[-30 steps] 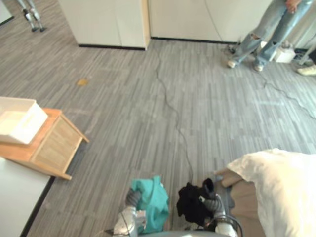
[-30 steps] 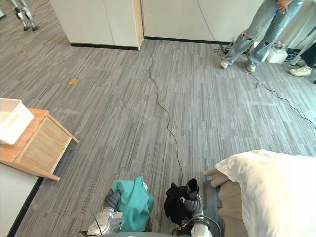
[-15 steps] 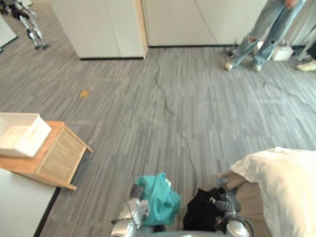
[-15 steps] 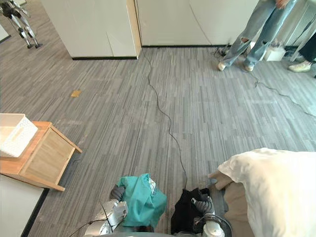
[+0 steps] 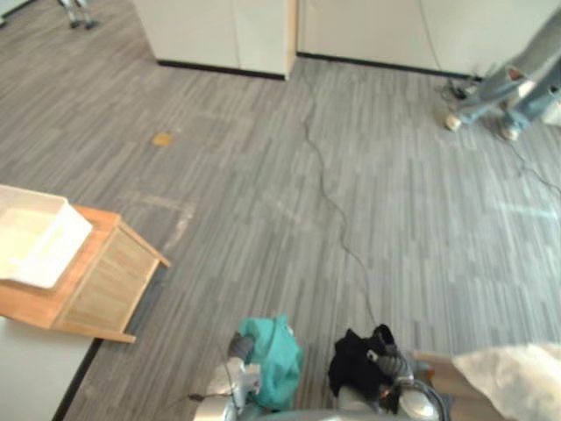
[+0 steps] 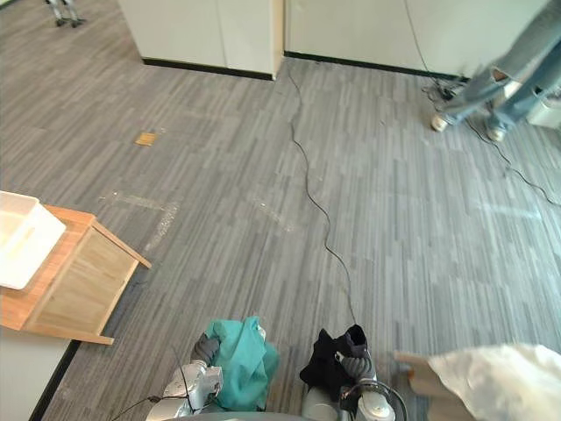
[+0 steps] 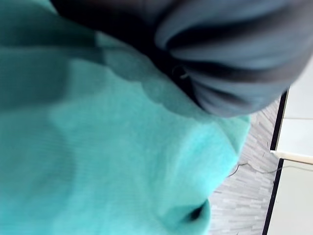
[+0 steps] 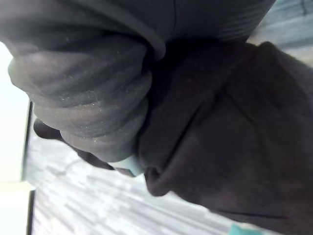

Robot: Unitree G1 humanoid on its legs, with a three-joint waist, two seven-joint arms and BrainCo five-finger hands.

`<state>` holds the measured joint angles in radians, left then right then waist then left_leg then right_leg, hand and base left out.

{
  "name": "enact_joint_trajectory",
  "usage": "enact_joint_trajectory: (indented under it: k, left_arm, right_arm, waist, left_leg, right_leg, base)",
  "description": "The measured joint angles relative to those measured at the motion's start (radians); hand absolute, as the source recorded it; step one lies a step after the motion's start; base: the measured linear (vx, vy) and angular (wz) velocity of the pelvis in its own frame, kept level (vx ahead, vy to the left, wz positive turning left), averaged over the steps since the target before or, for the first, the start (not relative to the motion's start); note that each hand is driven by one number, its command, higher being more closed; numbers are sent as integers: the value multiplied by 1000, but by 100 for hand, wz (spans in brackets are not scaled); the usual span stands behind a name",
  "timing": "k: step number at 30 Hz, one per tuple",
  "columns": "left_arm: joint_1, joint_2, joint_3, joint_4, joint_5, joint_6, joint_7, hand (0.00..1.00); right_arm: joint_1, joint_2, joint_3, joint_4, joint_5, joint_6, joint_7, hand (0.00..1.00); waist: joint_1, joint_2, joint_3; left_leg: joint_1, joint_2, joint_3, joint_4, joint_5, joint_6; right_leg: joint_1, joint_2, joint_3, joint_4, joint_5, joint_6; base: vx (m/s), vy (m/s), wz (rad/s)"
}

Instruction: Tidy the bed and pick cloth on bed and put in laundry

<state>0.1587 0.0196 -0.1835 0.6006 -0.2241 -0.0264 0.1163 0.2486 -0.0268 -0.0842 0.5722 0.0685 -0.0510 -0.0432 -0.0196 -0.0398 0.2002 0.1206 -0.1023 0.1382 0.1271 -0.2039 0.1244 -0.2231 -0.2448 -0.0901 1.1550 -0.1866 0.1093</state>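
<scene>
- Hands come first: both are low in front of you, close beside each other.
- Your left hand (image 5: 237,348) has the teal cloth (image 5: 273,361) bunched over it. The cloth is up off the grey floor (image 5: 263,219). The hand is clasped on it.
- Your right hand (image 5: 390,360) has the black cloth (image 5: 351,373) bunched in it in the same way, and again the hand is clasped on it.
- The two cloths are side by side, with a narrow gap between them.
- Just beside your right hand, at the lower right, is a corner of white bedding (image 5: 517,381).
- On your left, well apart from the hands, is a wooden stand (image 5: 101,285) with a white basket (image 5: 35,237) resting on top.
- Far ahead are white cabinets (image 5: 228,35), and at the far right a person's legs in jeans (image 5: 517,88).
</scene>
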Motion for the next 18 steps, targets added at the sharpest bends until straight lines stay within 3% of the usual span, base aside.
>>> enact_joint_trajectory:
  k: [3,4,5,6,7,9,10,11,12,13,14,15,16,17,18]
  left_arm:
    - [-8,0,-2,-1,0,0,0,100]
    - [-18,3,-2,0,0,1,0,100]
    - [-23,3,0,0,0,1,0,100]
    - [-25,3,0,-1,0,0,0,100]
    - [-21,5,9,-2,0,-1,2,100]
    - [2,14,26,0,0,0,18,100]
    - [17,1,42,21,0,2,22,100]
    - [20,-6,40,28,0,2,22,100]
    - [29,-24,39,37,-1,1,21,100]
    - [37,-44,52,39,-6,-1,19,100]
    - [41,-51,60,40,-12,0,18,100]
    - [49,-62,71,39,-28,0,18,100]
    - [56,-65,73,30,-61,-1,15,100]
    - [53,-64,73,26,-69,-2,14,100]
    - [54,-64,75,15,-84,-2,14,100]
  right_arm:
    - [-7,1,0,-39,1,-4,0,100]
    - [-14,-1,0,-49,5,-13,0,100]
    - [-27,-3,-4,-47,12,-13,-2,100]
    - [-30,-3,-8,-47,13,-13,-3,100]
    - [-38,-1,-15,-47,17,-10,-7,100]
    - [-46,2,-5,-47,18,-7,-11,100]
    - [-66,-9,13,-44,16,1,-12,100]
    - [-72,-14,13,-46,12,2,-12,100]
    - [-73,-22,13,-47,6,6,-10,100]
    - [-78,-24,16,-48,-1,16,-9,100]
    - [-80,-24,24,-48,-1,17,-10,100]
    - [-82,-26,50,-50,-1,18,-7,100]
    - [-81,-26,72,-59,0,18,-1,100]
    - [-78,-25,77,-66,0,18,0,100]
    - [-72,-24,89,-78,0,18,2,100]
  waist:
    - [-23,46,15]
    - [-32,54,19]
    - [-31,61,23]
    - [-32,69,26]
    - [-25,67,25]
    - [-22,39,23]
    - [-18,72,19]
    - [-20,88,13]
    - [-21,111,0]
    - [-17,124,-3]
    - [-16,125,-1]
    - [-15,129,2]
    - [4,136,6]
    - [13,142,6]
    - [25,133,10]
  left_leg:
    - [59,52,-115,-27,-15,-9]
    - [71,74,-164,-23,-19,-18]
    - [89,104,-192,-24,-33,-42]
    - [99,125,-202,-24,-46,-65]
    - [126,162,-228,-28,-85,-116]
    - [177,194,-261,-33,-139,-163]
    - [200,254,-278,8,-165,-185]
    - [187,275,-281,44,-158,-184]
    - [151,312,-287,137,-124,-178]
    - [86,345,-290,301,-30,-184]
    - [51,354,-289,377,24,-184]
    - [-30,383,-284,552,205,-192]
    - [-116,411,-263,767,182,-197]
    - [-138,412,-252,833,157,-197]
    - [-174,401,-220,909,113,-209]
  right_leg:
    - [-143,66,-51,-170,-87,-14]
    - [-183,74,-45,-403,-75,-9]
    - [-191,75,-18,-628,-15,-11]
    - [-192,75,-1,-723,24,-9]
    - [-199,57,54,-936,125,24]
    - [-211,15,104,-984,126,44]
    - [-244,55,82,-845,244,59]
    - [-253,68,71,-801,247,55]
    - [-258,88,35,-735,248,21]
    - [-240,120,-5,-677,173,-29]
    - [-221,132,-15,-674,152,-44]
    - [-159,166,-26,-707,127,-75]
    - [-65,221,-29,-784,124,-117]
    - [-26,239,-22,-814,126,-133]
    - [45,261,-13,-872,130,-150]
  base:
    - [459,-157,134]
    - [564,-293,180]
    - [476,-255,164]
    - [521,-373,161]
    - [543,-470,139]
    - [612,-566,107]
    - [467,-438,53]
    - [596,-543,52]
    - [585,-573,44]
    - [584,-593,35]
    - [570,-579,9]
    - [566,-492,-29]
    - [561,-442,-44]
    - [535,-384,-61]
    - [497,-358,-61]
